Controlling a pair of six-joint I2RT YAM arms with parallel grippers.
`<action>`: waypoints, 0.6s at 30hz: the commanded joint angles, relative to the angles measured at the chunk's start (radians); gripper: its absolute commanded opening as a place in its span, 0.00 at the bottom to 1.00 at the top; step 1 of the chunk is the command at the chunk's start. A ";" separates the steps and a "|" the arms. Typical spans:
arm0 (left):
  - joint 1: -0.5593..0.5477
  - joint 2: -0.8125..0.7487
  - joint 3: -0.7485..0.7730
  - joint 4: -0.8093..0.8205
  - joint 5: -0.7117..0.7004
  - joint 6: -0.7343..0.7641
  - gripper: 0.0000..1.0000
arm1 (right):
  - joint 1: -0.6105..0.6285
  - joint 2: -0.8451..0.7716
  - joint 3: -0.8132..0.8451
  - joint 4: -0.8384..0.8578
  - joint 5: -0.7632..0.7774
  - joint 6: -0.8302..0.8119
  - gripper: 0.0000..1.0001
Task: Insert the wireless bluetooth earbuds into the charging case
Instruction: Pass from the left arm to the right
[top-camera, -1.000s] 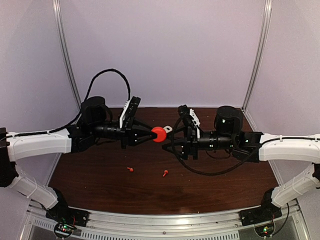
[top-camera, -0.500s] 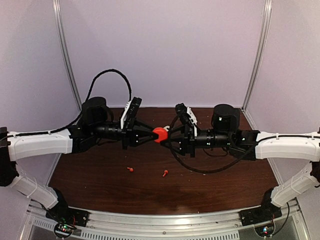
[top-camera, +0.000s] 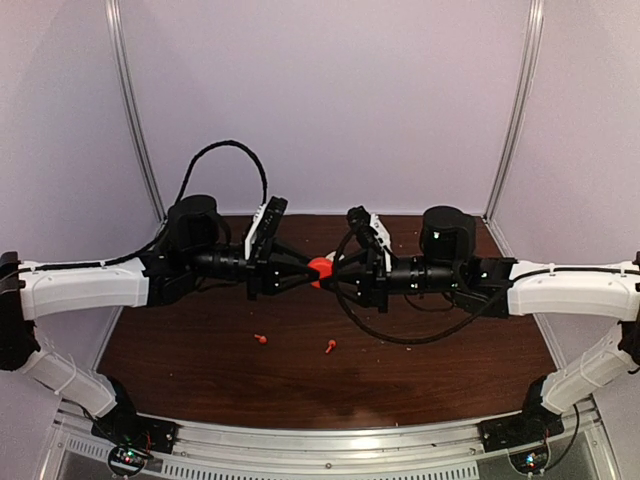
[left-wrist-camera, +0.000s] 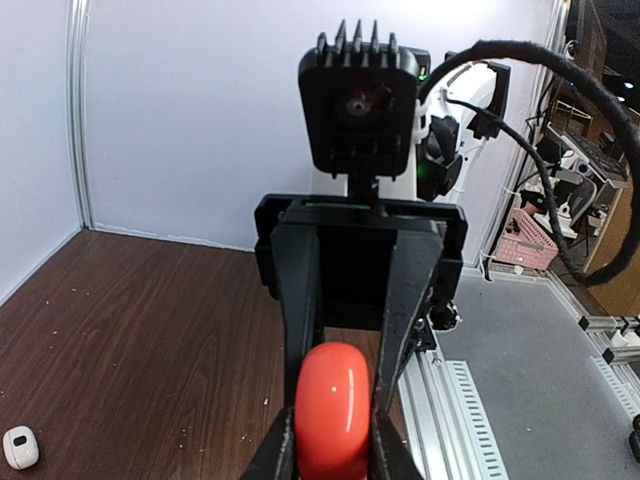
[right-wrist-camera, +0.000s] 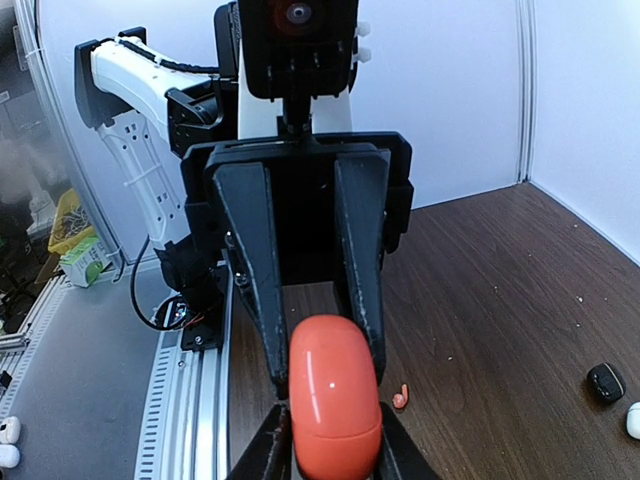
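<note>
The brown wooden tabletop (top-camera: 200, 370) is the biggest thing here, and above its middle the two arms meet nose to nose. The left arm (top-camera: 85, 285) comes in from the left side and the right arm (top-camera: 570, 290) from the right side. Both are stretched out level, well above the wood.

Between them is one red charging case (top-camera: 320, 268), a smooth oval thing. It hangs in the air and does not touch the tabletop. The left claw (top-camera: 306, 271) is nearly closed and pinches the case; in the left wrist view its two fingers press the red shell on both flanks. The right claw (top-camera: 334, 267) is closed down on the same case from the opposite end, with its fingers lying against the shell on both sides (so the case has four fingers on it at once). The case looks like one closed piece, but I cannot tell for sure whether the lid is shut.

Some smaller things lie on the wood. The left wrist view shows a small white case (left-wrist-camera: 20, 447) lying alone, low in the left corner of that view. The right wrist view shows a small black case (right-wrist-camera: 605, 382) at its right edge.

The smallest things are the earbuds. One red earbud (top-camera: 261, 338) and a second red earbud (top-camera: 329, 347) lie on the tabletop. They are apart from each other and nearer to the arm bases than the held case is.
</note>
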 joint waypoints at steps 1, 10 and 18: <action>-0.003 0.019 0.032 0.032 0.004 -0.001 0.00 | 0.003 0.010 0.042 0.002 -0.027 -0.024 0.27; -0.003 0.024 0.035 0.033 -0.001 -0.005 0.04 | 0.003 0.015 0.045 -0.012 -0.040 -0.036 0.16; -0.003 -0.024 0.010 0.024 -0.106 0.002 0.39 | 0.002 -0.004 0.029 -0.034 -0.021 -0.064 0.10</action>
